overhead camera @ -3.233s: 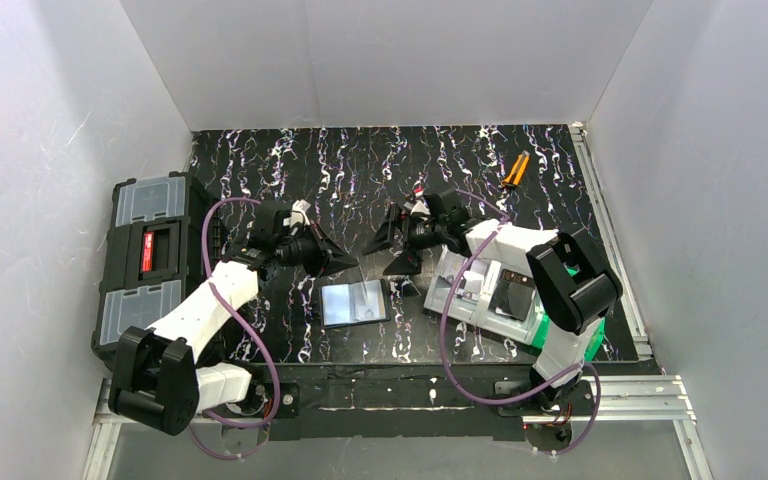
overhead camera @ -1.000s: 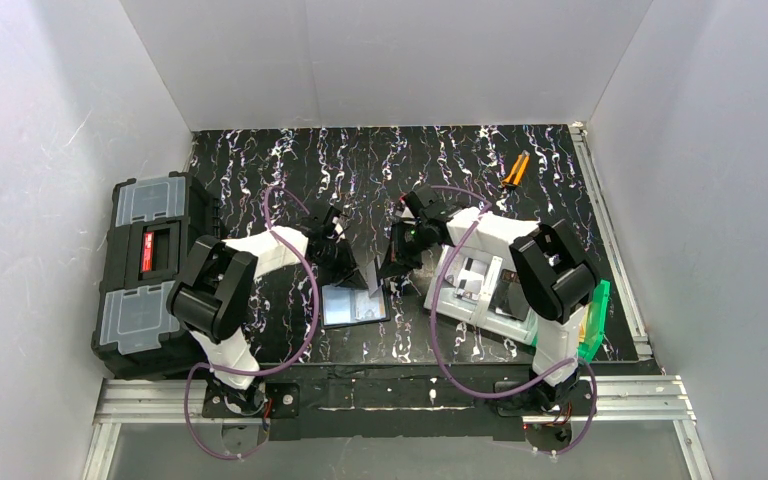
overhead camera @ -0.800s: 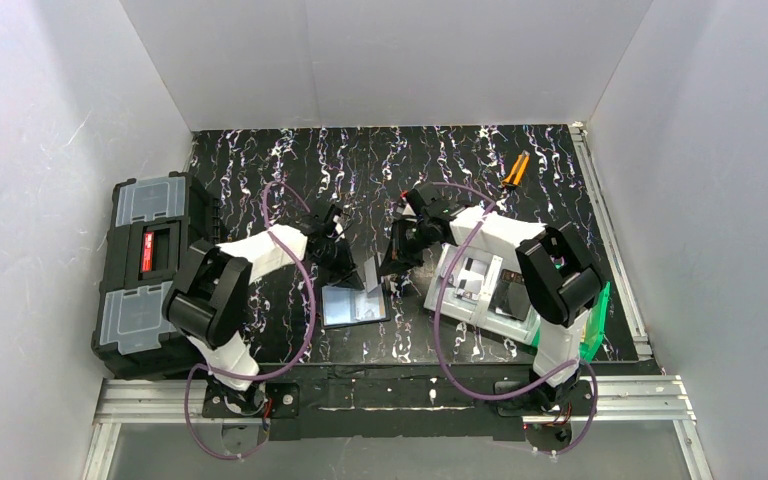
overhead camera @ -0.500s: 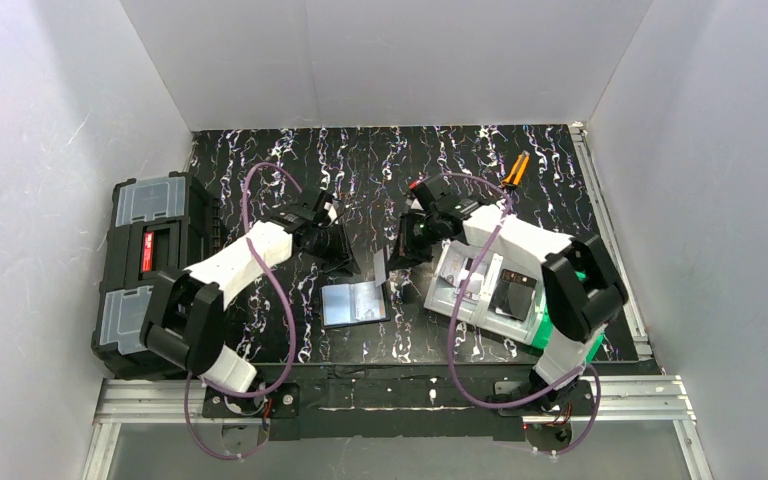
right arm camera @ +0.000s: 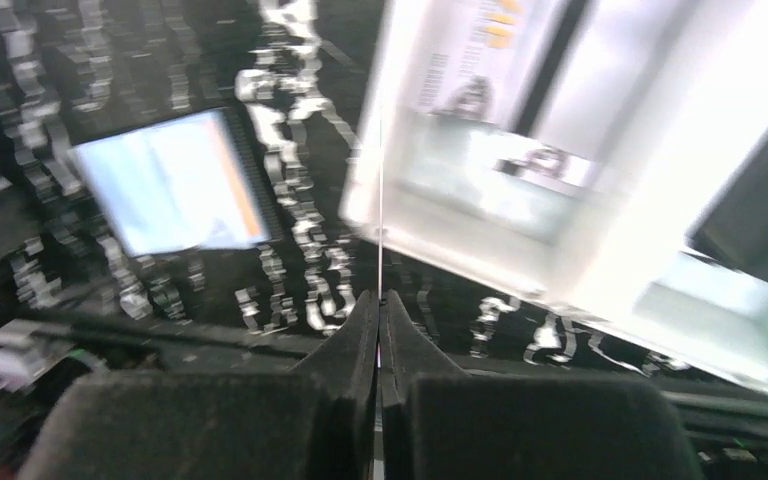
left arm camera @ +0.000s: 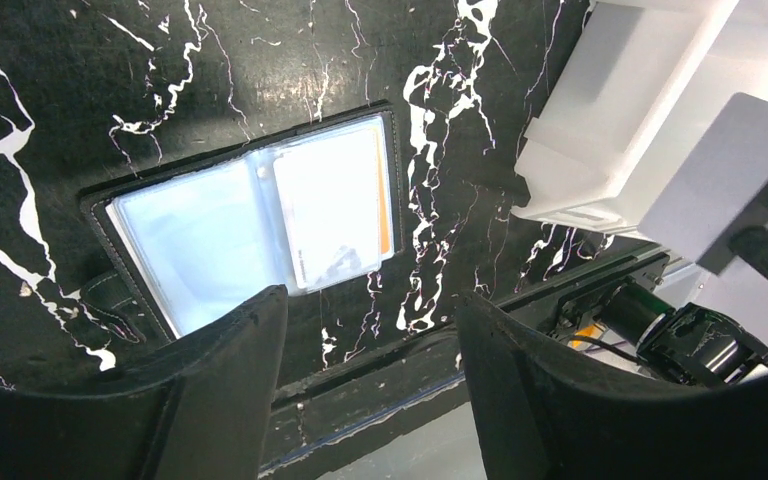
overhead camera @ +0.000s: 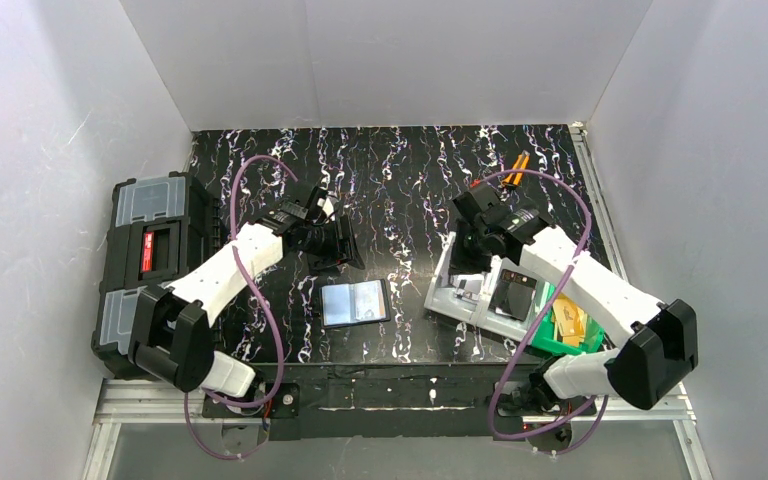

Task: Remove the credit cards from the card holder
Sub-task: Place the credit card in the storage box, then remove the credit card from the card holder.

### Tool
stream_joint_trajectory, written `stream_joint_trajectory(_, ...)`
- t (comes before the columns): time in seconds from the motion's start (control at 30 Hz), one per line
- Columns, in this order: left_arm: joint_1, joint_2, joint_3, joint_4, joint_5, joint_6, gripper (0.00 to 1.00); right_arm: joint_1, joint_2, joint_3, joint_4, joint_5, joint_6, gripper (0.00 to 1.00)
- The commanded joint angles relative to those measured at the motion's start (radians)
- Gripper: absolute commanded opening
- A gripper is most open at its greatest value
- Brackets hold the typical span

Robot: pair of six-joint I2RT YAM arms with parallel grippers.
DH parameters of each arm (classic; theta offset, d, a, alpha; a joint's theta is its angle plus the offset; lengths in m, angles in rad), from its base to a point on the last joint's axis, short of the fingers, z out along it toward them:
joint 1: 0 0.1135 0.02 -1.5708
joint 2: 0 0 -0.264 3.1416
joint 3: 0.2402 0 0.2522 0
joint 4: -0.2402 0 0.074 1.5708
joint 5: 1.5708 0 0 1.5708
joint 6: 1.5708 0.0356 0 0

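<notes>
The card holder (overhead camera: 355, 302) lies open and flat on the black marbled table. In the left wrist view the card holder (left arm camera: 250, 225) shows a pale credit card with an orange edge (left arm camera: 335, 205) in its right pocket. My left gripper (overhead camera: 348, 252) hovers just behind the holder, open and empty (left arm camera: 370, 300). My right gripper (overhead camera: 463, 250) is shut on a pale silvery credit card, seen edge-on (right arm camera: 380, 200) above its fingertips (right arm camera: 380, 297). That card (left arm camera: 725, 180) is over the left edge of the white bin.
A white-grey bin (overhead camera: 450, 290) with parts inside sits right of the holder, with a green bin (overhead camera: 585, 345) holding orange flat items beside it. A black toolbox (overhead camera: 150, 265) stands at the left edge. An orange-handled tool (overhead camera: 515, 168) lies at the back right. White walls enclose the table.
My left gripper opened and lowered a little behind the holder. My right gripper carried the silvery card to the right, from above the holder to over the white bin.
</notes>
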Motion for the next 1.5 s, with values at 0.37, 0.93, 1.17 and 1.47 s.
stream_joint_trajectory(0.37,-0.001,-0.078,-0.001,-0.061,0.022,0.029,0.62,-0.037,0.200,0.029,-0.107,0.299,-0.022,0.12)
stream_joint_trajectory(0.93,-0.265,0.069,-0.031,-0.049,-0.275,0.006,0.63,-0.093,0.131,0.085,0.016,0.016,-0.075,0.95)
stream_joint_trajectory(1.17,-0.392,0.224,0.006,-0.027,-0.439,-0.005,0.61,-0.133,0.082,0.023,0.052,-0.037,-0.086,0.98)
stream_joint_trajectory(1.47,-0.461,0.309,0.080,-0.092,-0.587,-0.020,0.58,-0.139,0.050,-0.049,0.104,-0.106,-0.082,0.98)
